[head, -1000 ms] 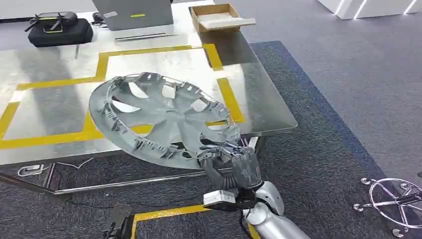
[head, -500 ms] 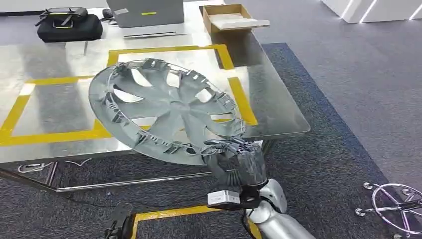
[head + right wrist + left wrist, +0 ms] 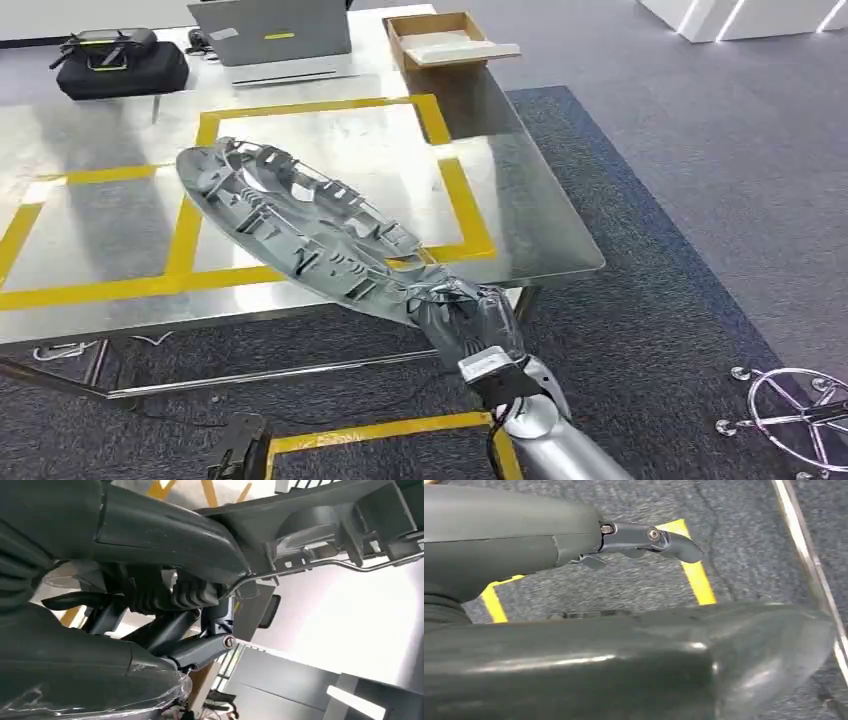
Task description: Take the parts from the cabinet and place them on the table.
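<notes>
1. The right hand point(image 3: 468, 318) grips the rim of a grey wheel cover point(image 3: 300, 230), tilted above the steel table point(image 3: 540, 230).
2. The left hand point(image 3: 574, 630) hangs over carpet; it is empty.
3. No writing is legible.

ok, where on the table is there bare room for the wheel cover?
The right hand holds the wheel cover over the table. Bare steel lies inside the yellow tape outline and on its left. The far edge is crowded: black case, laptop, cardboard box.
</notes>
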You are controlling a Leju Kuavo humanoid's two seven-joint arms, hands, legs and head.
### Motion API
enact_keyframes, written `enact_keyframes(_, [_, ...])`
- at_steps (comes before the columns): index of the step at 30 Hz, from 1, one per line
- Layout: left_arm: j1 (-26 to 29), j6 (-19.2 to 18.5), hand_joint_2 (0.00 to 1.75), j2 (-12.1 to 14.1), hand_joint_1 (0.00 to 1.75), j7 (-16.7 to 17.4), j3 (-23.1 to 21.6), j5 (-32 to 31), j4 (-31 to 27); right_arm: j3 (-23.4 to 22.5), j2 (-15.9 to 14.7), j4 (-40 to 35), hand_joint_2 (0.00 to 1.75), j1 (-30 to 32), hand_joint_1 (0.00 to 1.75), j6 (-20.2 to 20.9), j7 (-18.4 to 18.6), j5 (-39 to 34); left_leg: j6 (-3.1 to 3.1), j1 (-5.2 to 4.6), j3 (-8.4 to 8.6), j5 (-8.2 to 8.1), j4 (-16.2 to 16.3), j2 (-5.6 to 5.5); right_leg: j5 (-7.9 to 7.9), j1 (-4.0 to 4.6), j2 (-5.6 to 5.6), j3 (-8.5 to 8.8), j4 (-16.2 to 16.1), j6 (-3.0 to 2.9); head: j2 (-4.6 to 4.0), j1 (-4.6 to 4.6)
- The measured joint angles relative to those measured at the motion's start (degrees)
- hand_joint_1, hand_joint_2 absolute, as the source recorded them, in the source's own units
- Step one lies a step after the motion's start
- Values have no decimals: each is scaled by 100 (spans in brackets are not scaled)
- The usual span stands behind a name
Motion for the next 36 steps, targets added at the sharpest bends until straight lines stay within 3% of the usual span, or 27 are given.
enact_keyframes(1, [-11,-4,0,-13,0,0,-2,0,0,-22,11,2,175,-18,175,13,-9,-2,39,-15,145,-163,-250,-10,-16,34,15,75,57,46,0,-26])
enact_keyframes(4, [-18,-7,0,-2,0,-4,0,-15,0,-68,22,4,175,-12,175,59,-13,15,133,-29,108,-193,-182,-11,4,26,7,97,-3,105,0,20])
enact_keyframes(5, [-19,-7,0,-2,0,-4,0,-30,0,-85,22,4,175,-7,175,85,-13,24,171,9,157,-209,-209,-12,-54,26,3,65,15,148,2,9])
enact_keyframes(6, [-25,-7,0,0,0,-4,0,-46,-2,-92,24,4,175,-2,175,118,-15,44,223,14,194,-243,-211,-8,-117,27,-12,-9,183,178,0,59])
enact_keyframes(7, [-41,-9,0,0,0,-4,-2,-57,-2,-92,22,4,175,3,175,166,-24,57,266,15,217,-274,-212,-8,-236,25,-14,-192,543,197,2,83])
enact_keyframes(9, [-59,-22,0,2,0,-4,-4,-68,-2,-92,22,11,175,44,175,262,-52,66,313,9,261,-334,-212,-9,-564,19,-16,-794,1552,223,0,92])
enact_keyframes(10, [-56,-28,0,4,0,-4,-4,-74,0,-92,22,24,175,59,175,280,-52,70,320,5,293,-365,-211,-13,-605,19,-16,-1035,1874,226,0,87])
enact_keyframes(11, [-48,-31,0,7,0,-4,-4,-79,0,-94,22,35,175,82,175,286,-52,85,319,1,339,-402,-211,-25,-482,21,-15,-1156,1920,214,0,94])
enact_keyframes(12, [-45,-31,0,9,0,-2,-4,-81,0,-94,20,44,175,106,175,293,-52,105,318,-3,399,-446,-211,-41,-212,23,-15,-1126,1698,187,0,87])
enact_keyframes(14, [-50,-28,0,4,0,0,-11,-109,0,-94,20,41,175,119,175,275,-74,217,296,-12,544,-546,-212,-60,505,35,-15,-793,693,110,0,96])
enact_keyframes(15, [-44,-28,0,0,0,6,-15,-116,0,-94,20,44,175,121,175,265,-94,262,276,-10,590,-599,-217,-60,639,51,-16,-669,363,71,0,96])
enact_keyframes(16, [-58,-26,0,-2,0,13,-18,-120,0,-92,19,46,175,126,175,258,-109,299,236,-48,575,-623,-197,-65,601,77,-16,-591,353,50,0,75])
enact_keyframes(18, [-53,-24,0,-9,0,31,-24,-125,0,-94,22,42,175,127,175,227,-120,337,186,-26,531,-617,-210,-54,421,88,-7,-524,171,15,2,70])
enact_keyframes(21, [-70,-20,0,-20,0,28,-46,-125,-2,-122,22,42,175,177,175,110,-124,443,90,-36,544,-719,-168,-38,407,24,2,-442,52,-21,0,64])
enact_keyframes(22, [-77,-17,0,-20,0,28,-48,-122,-2,-125,22,42,175,181,175,88,-133,463,85,-39,424,-874,77,-39,395,16,-4,-414,31,-50,2,7])
enact_keyframes(24, [-61,-17,0,-20,0,28,-48,-122,-2,-127,24,54,175,205,175,48,-151,501,70,-32,-44,-1299,996,-39,362,12,-7,-383,29,-93,0,0])
enact_keyframes(25, [-43,-17,0,-20,0,28,-48,-122,-2,-129,24,63,175,232,175,22,-151,518,55,-30,-259,-1382,1362,-39,348,12,-4,-366,29,-95,0,4])
enact_keyframes(26, [-31,-17,0,-20,0,28,-48,-122,-2,-133,24,74,175,261,175,-11,-151,527,34,-25,-368,-1303,1474,-38,335,8,1,-349,30,-96,0,2])
enact_keyframes(27, [-28,-15,0,-20,0,28,-48,-122,-2,-135,24,74,175,292,175,-42,-151,544,11,-14,-360,-1085,1353,-38,319,-2,8,-321,30,-79,0,-2])
enact_keyframes(30, [-40,0,0,-9,0,28,-50,-125,-2,-140,24,44,175,318,175,-206,-151,599,-82,62,95,-167,65,-19,256,-46,23,-228,57,6,0,-4])
enact_keyframes(31, [-39,0,0,-39,0,28,-52,-131,4,-140,24,33,175,310,175,-265,-153,623,-117,38,143,-256,-45,-25,236,9,33,-250,93,48,0,-22])
enact_keyframes(32, [-66,2,0,-28,0,28,-52,-133,2,-135,24,5,175,312,175,-327,-157,641,-4,47,194,-333,-164,-30,243,22,34,-292,115,65,2,-51])
enact_keyframes(33, [-61,2,0,-28,0,31,-52,-135,2,-135,24,-15,175,317,175,-378,-157,660,37,42,159,-325,-137,-39,253,25,33,-295,94,79,0,15])
enact_keyframes(36, [-44,9,0,-33,0,33,-68,-173,2,-120,24,-48,175,325,175,-485,-153,732,175,57,190,-326,-142,-38,195,4,13,-319,143,148,0,22])
